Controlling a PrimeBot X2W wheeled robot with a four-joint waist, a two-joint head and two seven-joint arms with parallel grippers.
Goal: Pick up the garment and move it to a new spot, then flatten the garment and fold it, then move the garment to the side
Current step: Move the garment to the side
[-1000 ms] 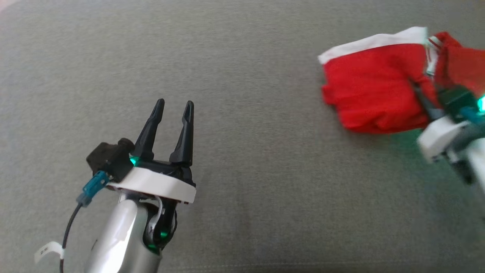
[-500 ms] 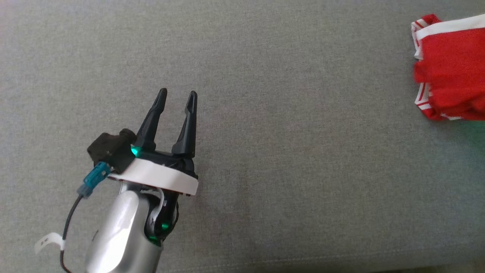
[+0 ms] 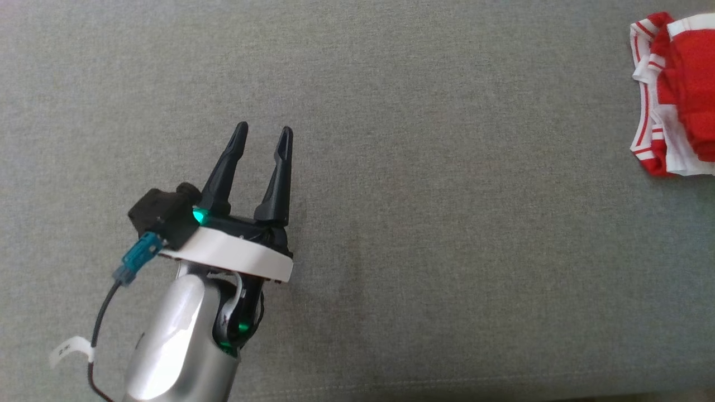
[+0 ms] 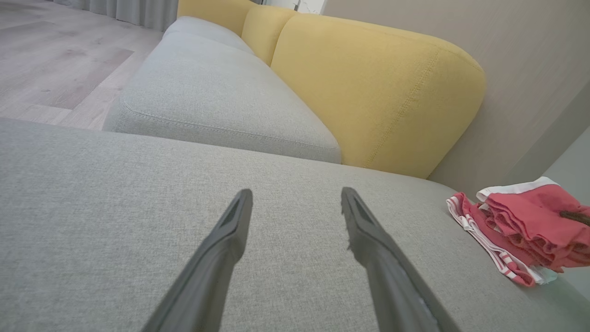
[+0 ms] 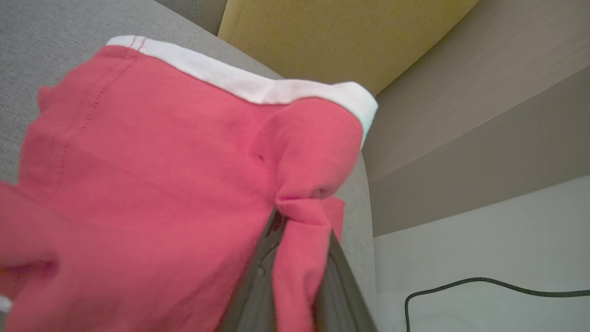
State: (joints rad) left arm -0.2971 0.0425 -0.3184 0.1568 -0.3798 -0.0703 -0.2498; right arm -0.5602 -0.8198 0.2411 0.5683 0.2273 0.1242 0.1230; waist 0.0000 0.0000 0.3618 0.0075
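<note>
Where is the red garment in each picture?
Head view: the red garment is at the far right edge, near the top.
Left wrist view: the red garment is low on the right, at the cushion's end.
Right wrist view: the red garment spreads over the left and middle, with a fold pinched in the right gripper.
Shared landmark: the grey sofa cushion beneath it.

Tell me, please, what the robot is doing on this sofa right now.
The right gripper is shut on a fold of the red, white-trimmed garment, which sits bunched in layers at the right end of the grey seat cushion. The left gripper hovers open over bare cushion, holding nothing and well apart from the garment.
</note>
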